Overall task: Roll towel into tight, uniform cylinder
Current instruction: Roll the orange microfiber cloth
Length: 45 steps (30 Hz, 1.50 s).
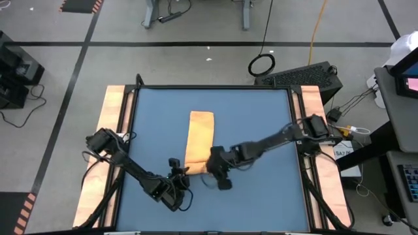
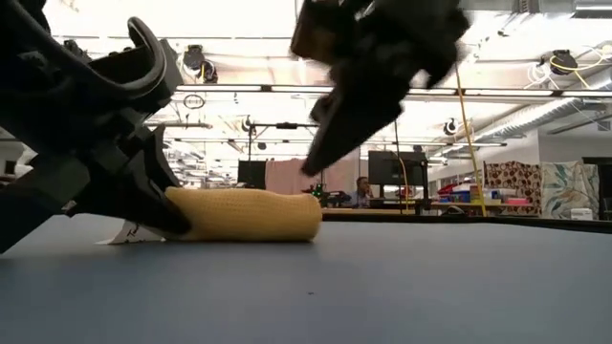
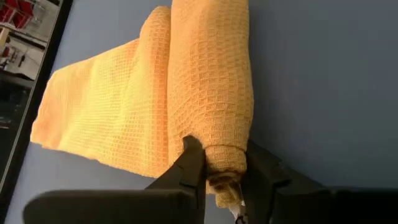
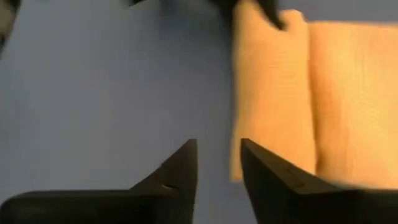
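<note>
Orange-yellow waffle-weave towel (image 1: pixel 199 143) near middle of blue table (image 1: pixel 261 196), lying lengthwise toward far edge. Near end already wound into a roll; flat strip beyond not yet rolled. Left gripper (image 3: pixel 222 173) pinching the roll's end between both fingers. Right gripper (image 4: pixel 217 163) just beside the roll, fingers slightly parted, holding nothing. Roughly early to midway; most length left to wind, then tightening.

Your worktop (image 1: pixel 261 130): blue surface, pale wooden strips at 3 and 9 o'clock. Lying on it: one towel (image 1: pixel 200 140), orange-yellow, partly rolled, roll toward 6 o'clock.
</note>
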Available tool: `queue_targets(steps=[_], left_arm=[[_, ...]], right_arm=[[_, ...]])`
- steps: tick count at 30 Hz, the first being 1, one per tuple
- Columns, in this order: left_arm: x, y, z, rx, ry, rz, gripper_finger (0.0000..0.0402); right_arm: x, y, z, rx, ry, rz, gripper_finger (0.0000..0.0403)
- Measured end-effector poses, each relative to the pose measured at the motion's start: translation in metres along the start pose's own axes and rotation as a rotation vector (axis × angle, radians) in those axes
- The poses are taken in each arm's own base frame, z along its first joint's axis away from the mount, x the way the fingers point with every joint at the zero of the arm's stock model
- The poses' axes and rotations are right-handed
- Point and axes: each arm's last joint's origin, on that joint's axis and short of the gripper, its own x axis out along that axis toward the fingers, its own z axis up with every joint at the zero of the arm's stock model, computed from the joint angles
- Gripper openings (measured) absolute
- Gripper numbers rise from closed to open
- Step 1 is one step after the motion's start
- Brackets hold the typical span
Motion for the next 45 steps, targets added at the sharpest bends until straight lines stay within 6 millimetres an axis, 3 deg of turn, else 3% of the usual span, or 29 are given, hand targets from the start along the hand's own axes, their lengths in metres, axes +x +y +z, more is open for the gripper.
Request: queue_targets(steps=[4,7,13,16,24,34,39,45], left_arm=[[0.001,0.005,-0.004,-0.023,0.003,-0.031,0.0067],[-0.002,0.008,-0.002,-0.025,-0.019,-0.076,0.0066],[-0.005,0.027,0.011,-0.095,-0.02,-0.286,0.0065],[0.003,0.038,0.012,-0.144,0.01,-0.354,0.0065],[0.023,0.053,0.008,-0.231,0.097,-0.455,0.0065],[0.022,0.051,0.006,-0.22,0.087,-0.441,0.0064],[0.021,0.049,0.005,-0.212,0.079,-0.425,0.0064],[0.021,0.05,0.005,-0.217,0.078,-0.415,0.007]], right_arm=[[-0.01,0.035,-0.01,-0.166,0.053,-0.155,0.0158],[-0.01,0.056,-0.012,-0.218,-0.004,-0.273,0.0197],[-0.003,0.072,-0.014,-0.248,-0.074,-0.407,0.0262],[-0.001,0.071,-0.014,-0.223,-0.077,-0.409,0.0274],[0.03,0.053,-0.024,-0.156,-0.012,-0.398,0.0261],[0.027,0.047,-0.02,-0.232,-0.022,-0.463,0.0266],[0.029,0.032,-0.018,-0.215,-0.009,-0.457,0.0275],[0.033,0.015,-0.016,-0.117,0.01,-0.317,0.0236]])
